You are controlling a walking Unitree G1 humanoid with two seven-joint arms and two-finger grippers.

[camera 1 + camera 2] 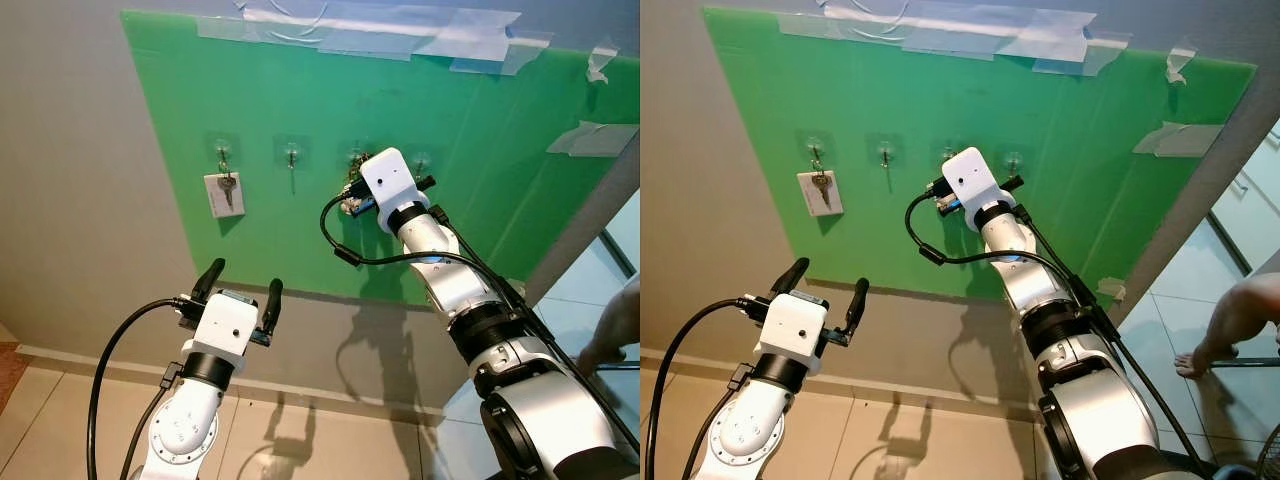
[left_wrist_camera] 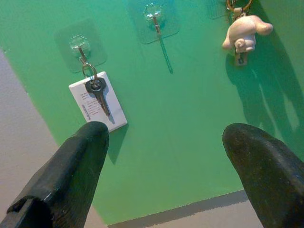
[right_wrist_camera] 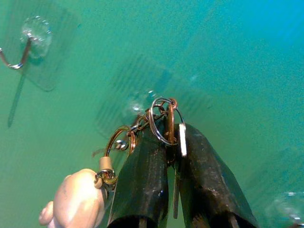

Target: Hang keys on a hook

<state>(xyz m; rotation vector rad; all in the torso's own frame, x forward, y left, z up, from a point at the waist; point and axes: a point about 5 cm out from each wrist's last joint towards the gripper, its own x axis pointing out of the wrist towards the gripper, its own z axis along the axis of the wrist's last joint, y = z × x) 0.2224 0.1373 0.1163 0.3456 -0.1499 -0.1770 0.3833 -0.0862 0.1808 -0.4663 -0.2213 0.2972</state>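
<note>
- Right gripper [image 3: 166,156] was raised to the middle of the green board [image 1: 480,200], its two black fingers pinched together on the keys [image 3: 164,124], right at the third clear hook [image 3: 142,102] in the row.
- Seen in the right wrist view, the key rings sat bunched at the fingertips, touching or just beside the hook's clear pad; whether a ring was over the hook could not be told.
- A thin key blade lay in the gap between the fingers, its long axis running along them.
- A short chain ran from the rings toward the lower left of that frame, ending in a pale cream figure charm [image 3: 78,199] that hung below the hook, long axis downward in the left wrist view.
- Left gripper [image 1: 240,290] sat low in the left eye view, lower left of centre, fingers spread apart and holding nothing, pointed up at the board.
- On the first hook [image 1: 223,155], upper left of the left eye view, hung a single key [image 1: 227,188] pointing down over a white card [image 1: 222,195].
- The second hook [image 1: 291,155] and the fourth hook [image 1: 421,160] were bare.
- The board was taped along its top edge to a grey wall [image 1: 70,200], above a pale tiled floor [image 1: 330,440].
- A person's bare foot [image 1: 1195,362] and leg showed at the right edge of the right eye view.
</note>
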